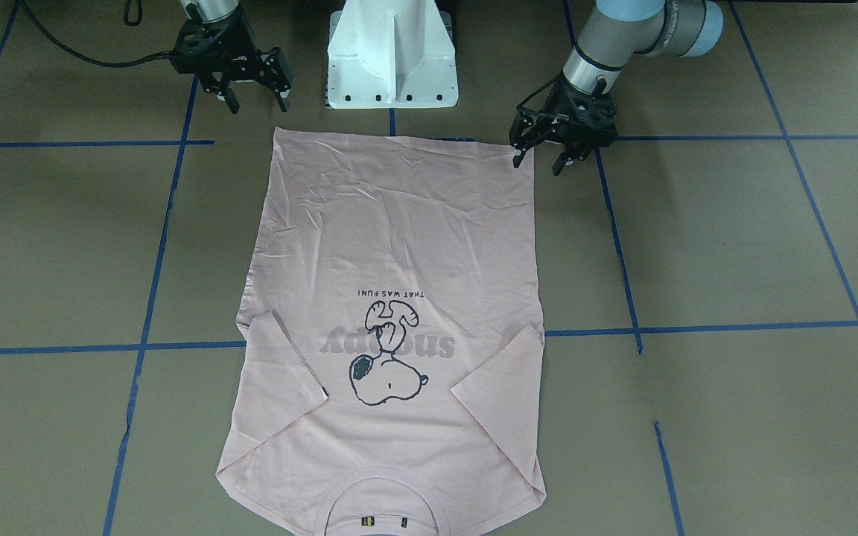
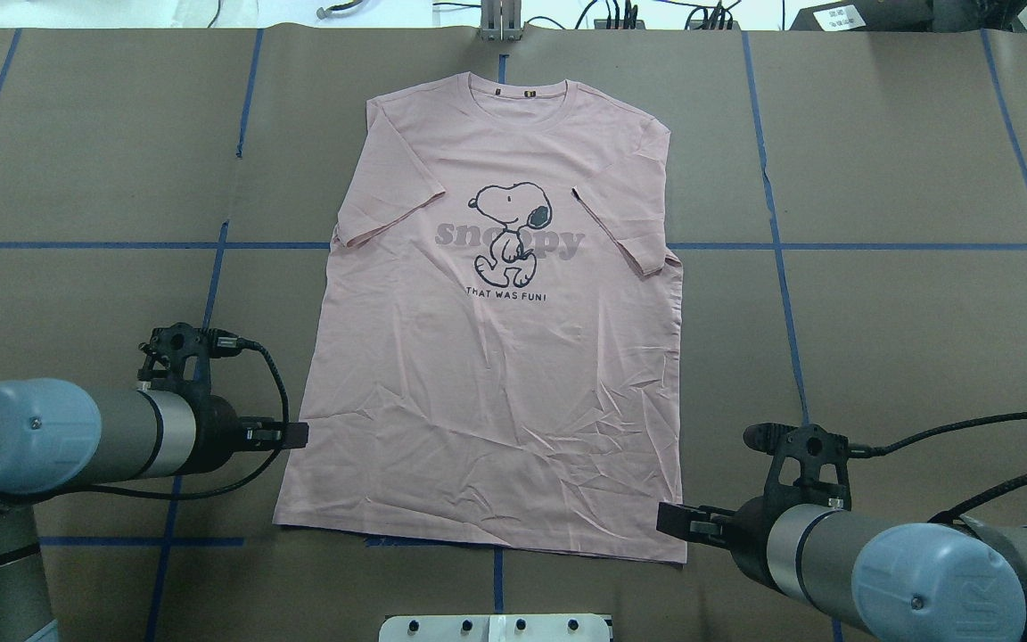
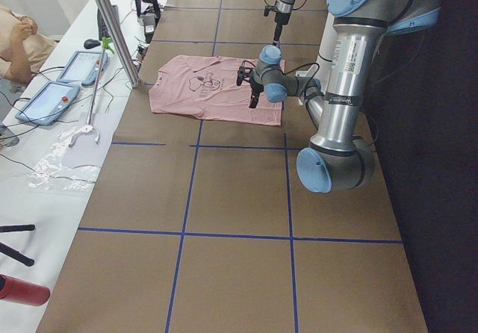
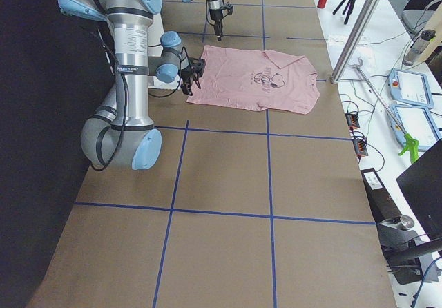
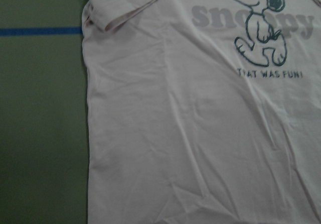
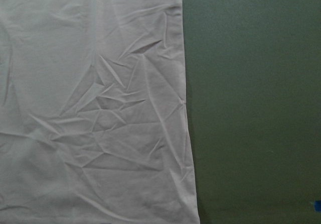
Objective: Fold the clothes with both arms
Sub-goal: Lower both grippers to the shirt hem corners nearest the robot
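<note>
Front view: left claw [image 1: 538, 165], right claw [image 1: 258, 106] spread; overhead hides jaws.

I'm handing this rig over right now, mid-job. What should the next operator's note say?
Left end effector: open, empty, by the T-shirt's side edge near the hem.
Right end effector: open, empty, near the hem corner on its own side.
The T-shirt lies flat on the table, print up, collar away from the robot, hem nearest it.
Done: the shirt is spread out and both sleeves lie in over the front.
Left: grasp the shirt and make the body folds. No body fold has been made yet.
</note>
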`<state>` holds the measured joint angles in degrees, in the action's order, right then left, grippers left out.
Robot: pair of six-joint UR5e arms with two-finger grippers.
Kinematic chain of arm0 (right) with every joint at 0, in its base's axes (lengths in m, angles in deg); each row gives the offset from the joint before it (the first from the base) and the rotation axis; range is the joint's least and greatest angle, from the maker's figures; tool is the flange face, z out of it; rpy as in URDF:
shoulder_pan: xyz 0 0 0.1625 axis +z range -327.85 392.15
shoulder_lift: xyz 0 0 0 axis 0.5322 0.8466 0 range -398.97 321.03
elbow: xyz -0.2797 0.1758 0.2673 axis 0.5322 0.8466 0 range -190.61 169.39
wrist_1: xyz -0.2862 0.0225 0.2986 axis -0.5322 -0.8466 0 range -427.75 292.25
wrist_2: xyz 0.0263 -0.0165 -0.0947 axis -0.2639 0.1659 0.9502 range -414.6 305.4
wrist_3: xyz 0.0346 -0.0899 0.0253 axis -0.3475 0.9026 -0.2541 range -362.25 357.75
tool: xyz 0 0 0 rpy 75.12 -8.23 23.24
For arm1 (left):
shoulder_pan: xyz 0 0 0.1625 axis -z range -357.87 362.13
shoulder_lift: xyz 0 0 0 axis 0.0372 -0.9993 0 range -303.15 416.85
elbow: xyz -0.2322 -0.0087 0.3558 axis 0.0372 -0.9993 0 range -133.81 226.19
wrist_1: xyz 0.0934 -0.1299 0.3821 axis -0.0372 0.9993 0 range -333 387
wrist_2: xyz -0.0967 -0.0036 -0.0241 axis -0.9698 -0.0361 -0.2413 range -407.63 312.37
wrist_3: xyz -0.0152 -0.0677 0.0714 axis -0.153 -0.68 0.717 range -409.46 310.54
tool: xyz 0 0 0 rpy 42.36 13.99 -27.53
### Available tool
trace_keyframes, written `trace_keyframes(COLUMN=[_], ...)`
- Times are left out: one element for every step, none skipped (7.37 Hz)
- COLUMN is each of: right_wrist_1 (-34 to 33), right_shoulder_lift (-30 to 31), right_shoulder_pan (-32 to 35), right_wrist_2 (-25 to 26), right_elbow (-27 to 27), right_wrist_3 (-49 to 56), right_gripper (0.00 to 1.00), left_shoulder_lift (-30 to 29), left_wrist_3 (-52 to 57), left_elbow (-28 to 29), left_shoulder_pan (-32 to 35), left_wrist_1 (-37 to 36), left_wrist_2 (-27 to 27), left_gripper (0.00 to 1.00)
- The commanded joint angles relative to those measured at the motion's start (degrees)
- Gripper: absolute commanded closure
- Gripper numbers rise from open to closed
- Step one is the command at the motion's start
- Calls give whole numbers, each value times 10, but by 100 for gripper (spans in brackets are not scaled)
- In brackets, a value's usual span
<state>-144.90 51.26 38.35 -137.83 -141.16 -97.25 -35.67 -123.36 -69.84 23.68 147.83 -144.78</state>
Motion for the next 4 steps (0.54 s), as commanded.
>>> trace_keyframes(right_wrist_1=[-9,-9,-9,-9], right_shoulder_lift=[0,-1,-1,-1], right_shoulder_pan=[-16,-19,-21,-22], right_wrist_2=[17,19,24,26], right_elbow=[-1,-1,-1,-1], right_wrist_3=[-14,-16,-17,-18], right_gripper=[4,4,4,3], left_shoulder_lift=[30,29,29,28], left_wrist_3=[-27,-52,-69,-85], left_elbow=[2,3,3,4], left_shoulder_pan=[-40,-65,-83,-96], left_wrist_1=[18,15,15,14], left_wrist_2=[11,30,36,37], left_gripper=[31,41,46,51])
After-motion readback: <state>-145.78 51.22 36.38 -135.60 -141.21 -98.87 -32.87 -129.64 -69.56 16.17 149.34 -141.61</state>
